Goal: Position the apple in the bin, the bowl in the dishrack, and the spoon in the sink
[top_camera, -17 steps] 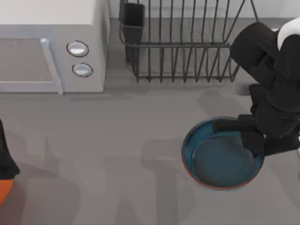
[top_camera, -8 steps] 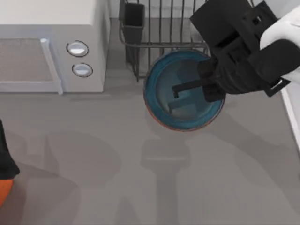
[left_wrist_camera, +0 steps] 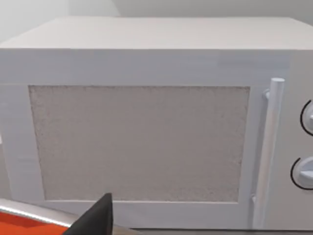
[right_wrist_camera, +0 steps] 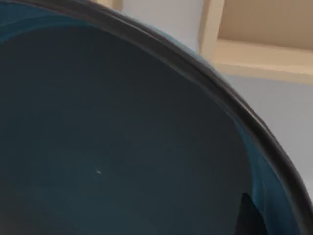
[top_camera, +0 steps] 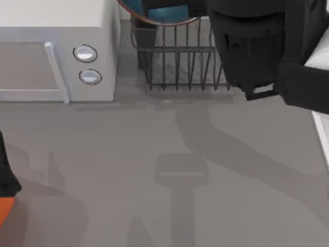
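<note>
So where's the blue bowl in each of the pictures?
Top view: the bowl sits at the upper edge, cut off by the frame, above the dishrack, next to the right arm.
Left wrist view: the bowl is not in it; this one faces the white microwave.
Right wrist view: the bowl's dark teal inside is very close, its rim curving across.
Shared landmark: the microwave, at the top view's left and in the left wrist view.

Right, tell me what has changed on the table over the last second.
The right arm carried the bowl from the table's right front up and leftward, over the dishrack, to the top view's far edge above the rack's cutlery cup. It has not let go; the bowl's teal inside sits close in the right wrist view. The microwave, the rack and the left arm, parked at the table's left, stayed put.
</note>
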